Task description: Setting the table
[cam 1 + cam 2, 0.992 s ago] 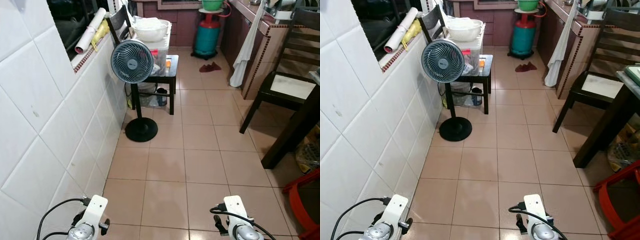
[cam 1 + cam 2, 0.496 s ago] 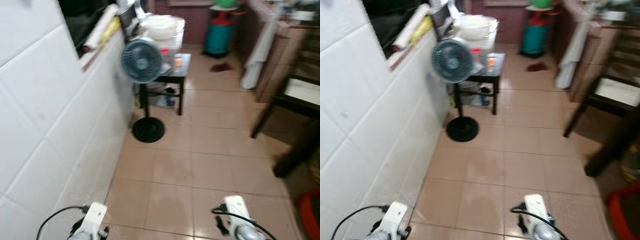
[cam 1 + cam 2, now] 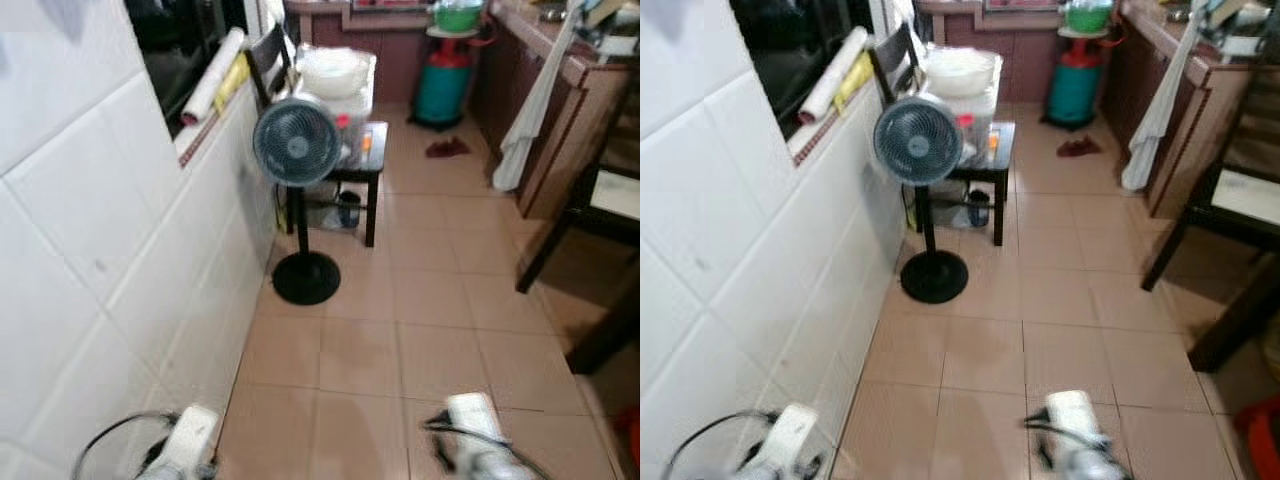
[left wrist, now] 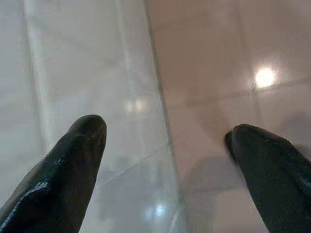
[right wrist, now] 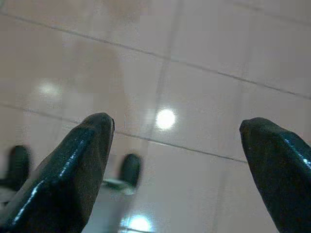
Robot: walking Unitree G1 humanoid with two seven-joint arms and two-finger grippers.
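Beside the tiled wall: a standing fan [image 3: 296,143] is seen on the floor [image 3: 400,340].
Left tool [image 4: 165,141]: spread wide, nothing held.
Right tool [image 5: 177,133]: spread wide, nothing held.

Both silver arms hang low, wrists pointing down. The left gripper [image 4: 165,145] and the right gripper [image 5: 177,141] each hold their long black fingers spread wide apart.

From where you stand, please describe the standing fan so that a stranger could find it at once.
Follow the white tiled wall on the robot's left to the small black chair. Before it stands the fan: a round grey grille on a thin black pole with a round black base, the only such thing here.
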